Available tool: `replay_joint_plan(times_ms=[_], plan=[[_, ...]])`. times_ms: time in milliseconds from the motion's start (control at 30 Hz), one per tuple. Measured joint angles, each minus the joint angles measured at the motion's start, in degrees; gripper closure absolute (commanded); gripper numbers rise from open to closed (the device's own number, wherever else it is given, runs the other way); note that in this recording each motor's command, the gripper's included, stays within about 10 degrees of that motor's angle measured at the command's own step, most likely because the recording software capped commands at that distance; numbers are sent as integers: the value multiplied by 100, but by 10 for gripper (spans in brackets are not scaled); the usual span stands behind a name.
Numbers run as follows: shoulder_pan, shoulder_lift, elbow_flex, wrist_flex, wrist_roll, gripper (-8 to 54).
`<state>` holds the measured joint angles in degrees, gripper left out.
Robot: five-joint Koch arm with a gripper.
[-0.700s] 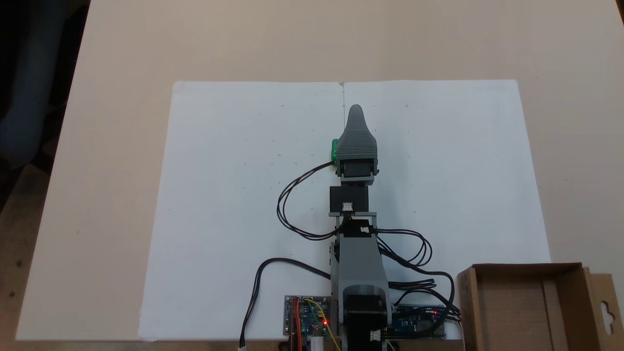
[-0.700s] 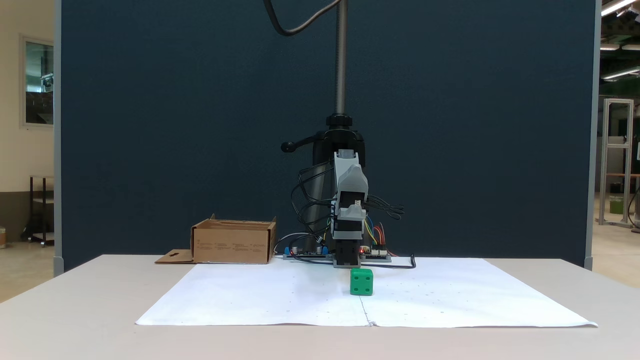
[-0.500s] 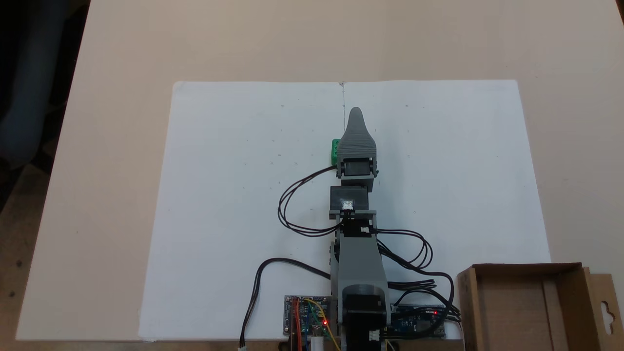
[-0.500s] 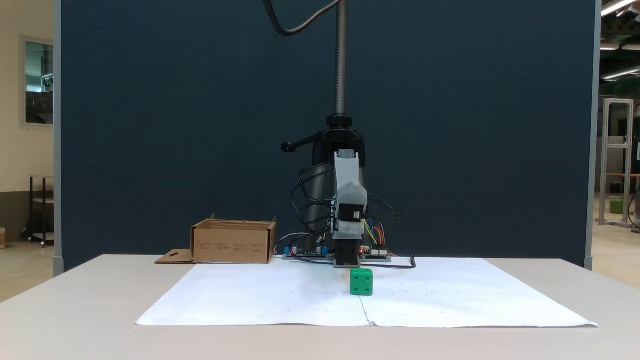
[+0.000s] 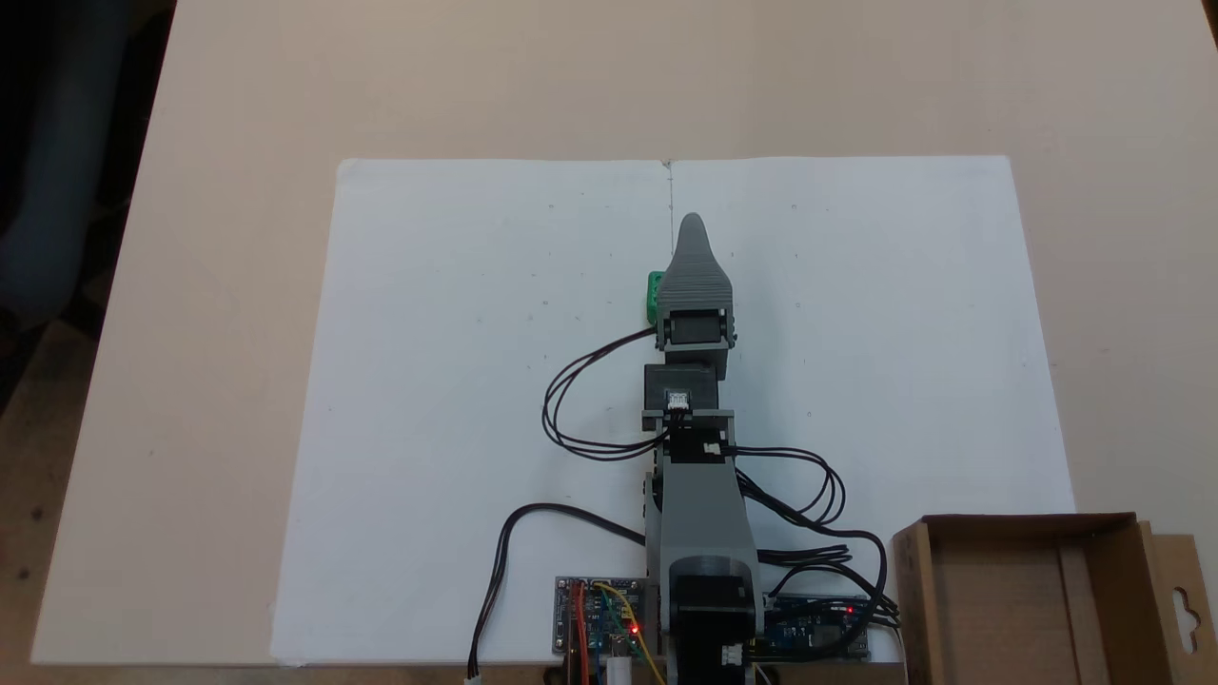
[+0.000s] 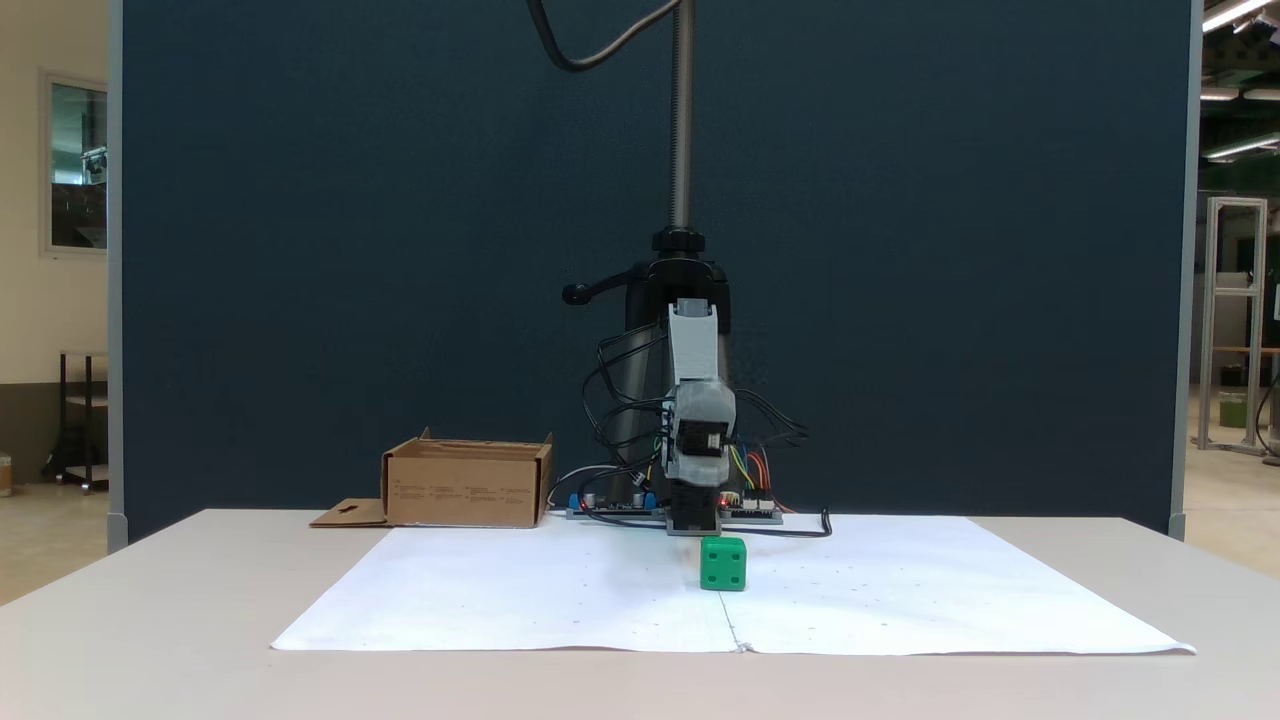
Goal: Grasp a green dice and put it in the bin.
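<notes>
The green dice (image 6: 723,563) sits on the white paper (image 6: 500,600), on the paper's centre fold in the top-down fixed view, where my gripper half covers the dice (image 5: 653,297). My grey gripper (image 5: 693,228) hangs above the dice and reaches a little past it. From the front the gripper (image 6: 700,440) faces the camera, well above the cube and not touching it. One jaw lies over the other, so its state is hidden. The brown cardboard bin (image 5: 999,609) stands empty at the lower right by the arm's base, with its hang-hole flap (image 5: 1183,609) out to the side; from the front the bin (image 6: 465,487) is at the back left.
Circuit boards (image 5: 599,628) and looping black cables (image 5: 571,409) lie around the arm's base (image 5: 709,571). A camera stand pole (image 6: 682,120) rises behind the arm before a dark blue partition. Bare tan table (image 5: 190,285) surrounds the paper.
The gripper head has come down toward the dice and its tip has drawn slightly back toward the base. The dice has not moved.
</notes>
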<state>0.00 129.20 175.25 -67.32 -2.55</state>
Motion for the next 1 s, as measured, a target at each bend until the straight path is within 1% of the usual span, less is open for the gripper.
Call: replay_joint_plan(times_ms=[233, 467, 567, 867, 1000], plan=[[167, 0, -545, 1617, 0, 13], [554, 0, -2382, 4456, 0, 12], [554, 0, -2892, 5423, 0, 12], [-88, 0, -4685, 8402, 9, 18], [-149, -9, -5379, 9589, 308, 23]])
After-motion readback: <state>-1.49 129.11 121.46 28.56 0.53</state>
